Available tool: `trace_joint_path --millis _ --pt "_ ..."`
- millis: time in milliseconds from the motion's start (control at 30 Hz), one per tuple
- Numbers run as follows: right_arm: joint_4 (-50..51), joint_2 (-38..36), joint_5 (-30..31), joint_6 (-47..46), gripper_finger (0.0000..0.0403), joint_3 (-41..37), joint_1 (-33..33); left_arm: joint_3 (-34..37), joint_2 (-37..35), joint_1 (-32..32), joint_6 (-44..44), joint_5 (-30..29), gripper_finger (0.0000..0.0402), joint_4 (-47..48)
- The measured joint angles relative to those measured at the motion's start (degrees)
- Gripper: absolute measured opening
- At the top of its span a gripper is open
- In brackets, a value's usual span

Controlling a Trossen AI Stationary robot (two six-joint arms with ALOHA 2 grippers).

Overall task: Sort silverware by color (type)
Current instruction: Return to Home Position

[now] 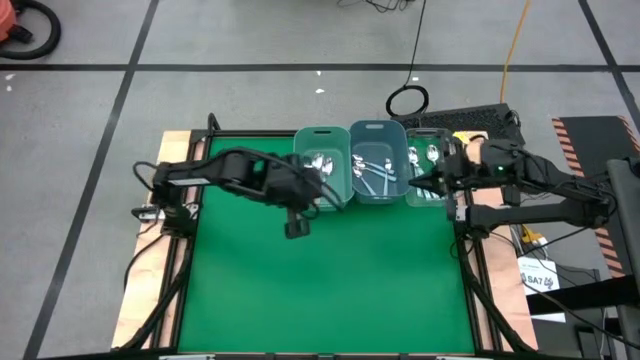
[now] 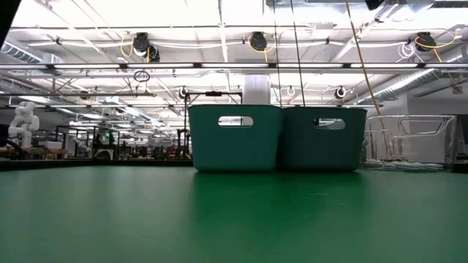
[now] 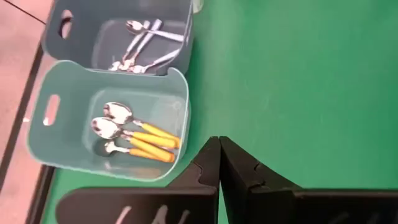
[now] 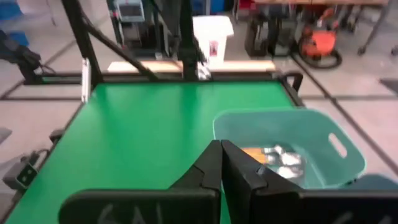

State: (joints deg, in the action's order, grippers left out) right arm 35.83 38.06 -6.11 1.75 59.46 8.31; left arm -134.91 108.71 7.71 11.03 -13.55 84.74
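Three bins stand side by side at the table's far edge. The left light teal bin (image 1: 322,165) (image 3: 68,130) holds orange-handled spoons (image 3: 134,138). The middle grey-blue bin (image 1: 378,172) (image 3: 81,37) holds blue-handled spoons (image 3: 140,46). The right clear bin (image 1: 428,168) holds green-handled spoons (image 1: 424,156). My left gripper (image 1: 331,198) (image 3: 219,140) is shut and empty, above the mat just in front of the left bin. My right gripper (image 1: 418,184) (image 4: 221,144) is shut and empty, by the right bin's near side. Of the grippers, only the right one's tip shows in the low view.
The green mat (image 1: 330,285) lies bare from the bins to the near edge. A black frame (image 1: 470,250) borders the mat. Cables and a keyboard-like device (image 1: 470,118) lie beyond the table's far right corner.
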Motion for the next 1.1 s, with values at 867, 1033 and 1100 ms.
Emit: trace_joint_path --millis 867,1033,1100 --pt "-12.93 -20.71 -2.51 -1.41 0.0000 -17.83 -8.04 31.90 -8.12 2.14 0.83 13.57 0.0001 -42.35" --pt "-12.58 -22.68 -3.16 -1.38 0.0000 -19.15 -9.50 51.14 -19.65 -0.14 3.13 14.87 0.0001 -55.87" --pt "-12.97 -23.40 -3.15 -1.14 0.0000 -19.25 -9.75 58.44 -24.46 -0.68 3.98 14.55 0.0001 -57.76"
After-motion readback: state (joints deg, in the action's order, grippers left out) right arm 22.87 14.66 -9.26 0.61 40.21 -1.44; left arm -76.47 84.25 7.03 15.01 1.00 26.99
